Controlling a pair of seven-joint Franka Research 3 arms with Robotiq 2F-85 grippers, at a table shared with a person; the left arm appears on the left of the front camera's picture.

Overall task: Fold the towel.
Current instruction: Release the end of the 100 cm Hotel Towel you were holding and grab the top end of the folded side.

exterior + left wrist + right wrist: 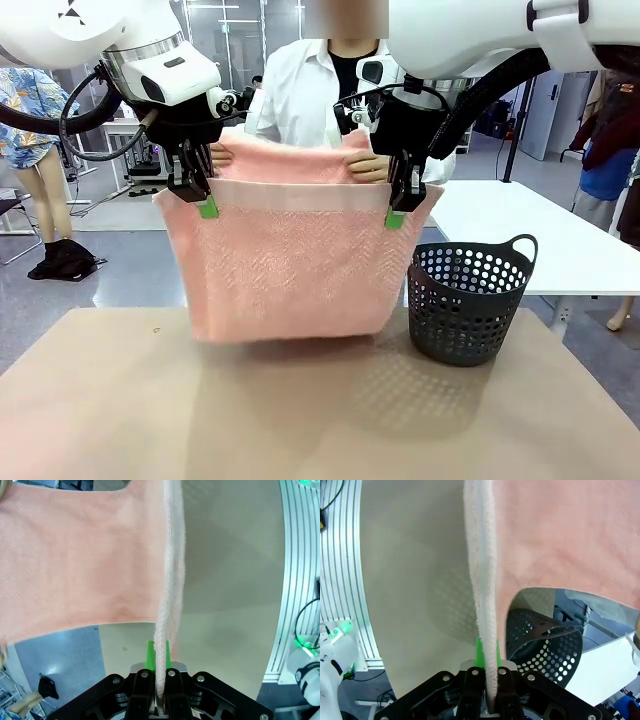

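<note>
The towel hangs mid-frame, its top corners pinched tight by the left hand and right hand.

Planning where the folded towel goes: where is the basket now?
In the front view, the dark perforated basket stands on the table at the robot's right. It is just right of the hanging towel and below the right gripper.

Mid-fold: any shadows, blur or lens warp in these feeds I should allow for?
Front view: even light, sharp; the towel throws a soft shadow on the table, the basket a dotted one. Left wrist view: fisheye bends the table edge; towel edge near the lens is fuzzy. Right wrist view: same warp, dotted shadow again.
</note>
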